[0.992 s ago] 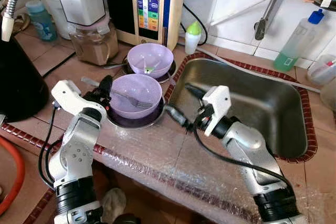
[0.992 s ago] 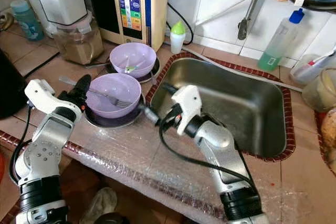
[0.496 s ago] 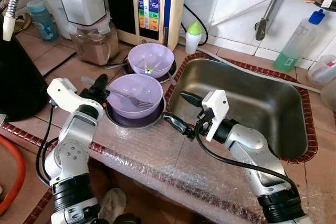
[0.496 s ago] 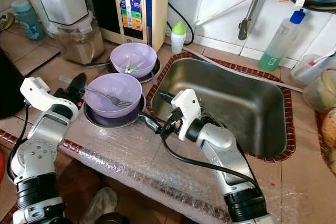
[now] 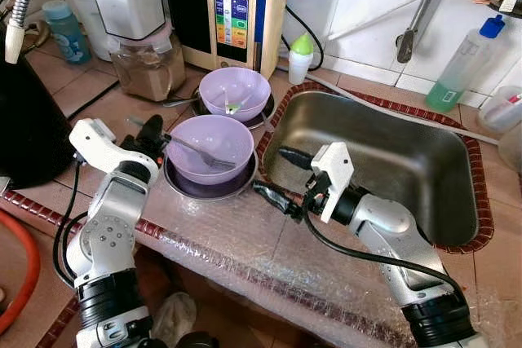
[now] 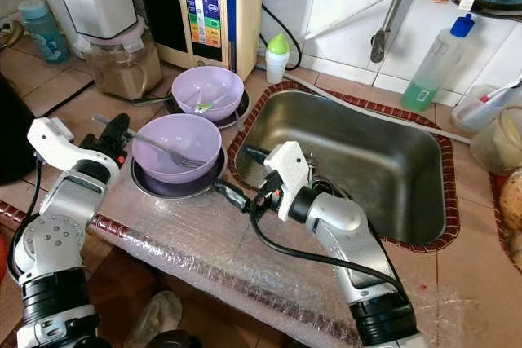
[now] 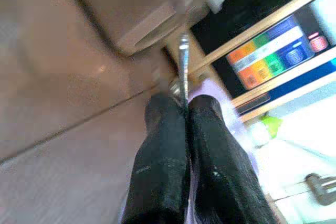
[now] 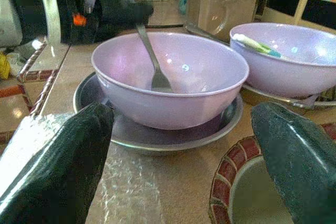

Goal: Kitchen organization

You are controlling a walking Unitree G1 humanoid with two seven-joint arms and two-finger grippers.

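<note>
A purple bowl [image 5: 214,138] sits on a dark plate [image 5: 186,187] on the tiled counter, just left of the steel sink [image 5: 391,160]. A metal fork [image 5: 198,151] leans in it, tines down. My left gripper [image 5: 153,133] is shut on the fork's handle [image 7: 182,72] at the bowl's left rim. My right gripper [image 5: 281,174] is held open above the counter between the bowl and the sink, its fingers [image 8: 63,166] pointing at the bowl [image 8: 168,85] a short way off. A second purple bowl [image 5: 235,91] with a green and white utensil stands behind.
A blender jar [image 5: 147,67], a water machine [image 5: 236,6] and a small green-capped bottle [image 5: 300,59] line the back of the counter. A black kettle [image 5: 28,128] stands at the left. Bubble wrap [image 5: 245,242] covers the counter's front edge.
My left gripper has shifted slightly left with the fork handle, which now stands a little higher. My right gripper has barely moved.
</note>
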